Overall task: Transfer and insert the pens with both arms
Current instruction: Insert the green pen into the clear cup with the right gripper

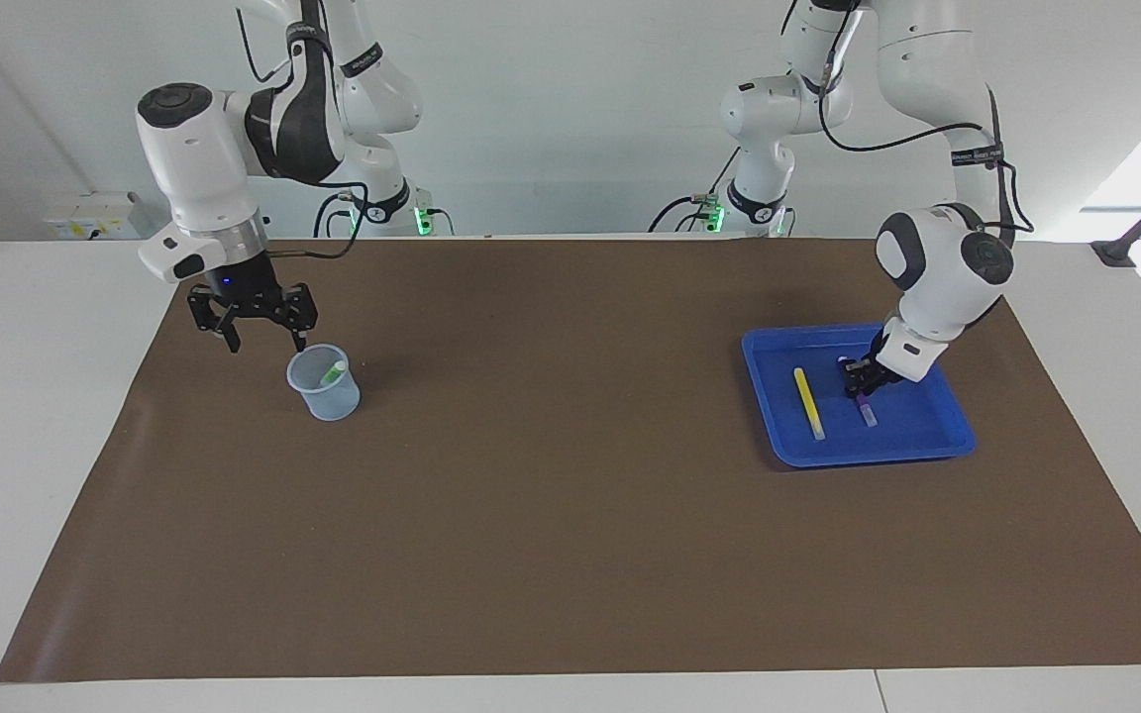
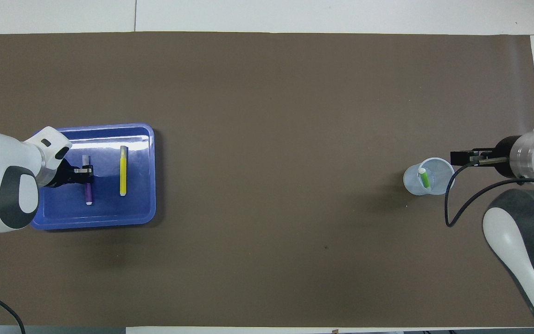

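Left gripper (image 1: 862, 379) down in the blue tray (image 1: 947, 446), clamped on the purple pen (image 1: 866, 409) around that pen's middle; the pen's whitish cap end points away from the robots, toward 6 o'clock in the facing view. Yellow pen (image 1: 809, 403) lies flat in the same tray, parallel to the purple one and apart from it, on the side toward the right arm's end of the worktop (image 1: 570, 495).

Right gripper (image 1: 260, 338) raised, jaws spread wide and holding nothing, hanging over the brown mat at about 11 o'clock from the clear cup (image 1: 325, 383) in the facing view. Green pen (image 1: 332, 372) stands in that cup, leaning on the rim, whitish cap end up.

Tray sits at the left arm's end of the worktop, cup at the right arm's end, well apart.
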`<action>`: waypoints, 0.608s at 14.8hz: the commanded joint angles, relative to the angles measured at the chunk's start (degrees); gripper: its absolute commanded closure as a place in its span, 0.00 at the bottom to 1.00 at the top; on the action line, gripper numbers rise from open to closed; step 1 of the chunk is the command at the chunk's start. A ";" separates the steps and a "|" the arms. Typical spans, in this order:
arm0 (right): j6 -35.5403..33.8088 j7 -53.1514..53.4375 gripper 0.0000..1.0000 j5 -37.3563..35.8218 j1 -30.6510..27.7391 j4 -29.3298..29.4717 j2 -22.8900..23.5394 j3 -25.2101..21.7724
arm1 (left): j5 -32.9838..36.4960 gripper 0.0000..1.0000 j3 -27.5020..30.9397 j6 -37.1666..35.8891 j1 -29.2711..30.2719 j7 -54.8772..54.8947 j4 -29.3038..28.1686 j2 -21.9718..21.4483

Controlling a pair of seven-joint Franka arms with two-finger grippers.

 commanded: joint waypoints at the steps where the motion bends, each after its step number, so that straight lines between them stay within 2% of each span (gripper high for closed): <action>1: -8.14 0.68 0.06 0.24 -0.43 7.13 1.72 0.41 | 0.78 1.00 -0.06 1.38 -0.19 0.23 -0.89 0.06; 5: -20.27 4.20 0.06 0.15 0.19 17.67 4.78 0.85 | 0.78 1.00 -0.06 1.82 0.25 0.23 -0.37 0.67; 9: -27.58 4.46 0.06 -0.46 0.54 26.21 7.69 0.94 | 0.78 1.00 -0.06 -0.10 0.78 0.40 2.00 1.20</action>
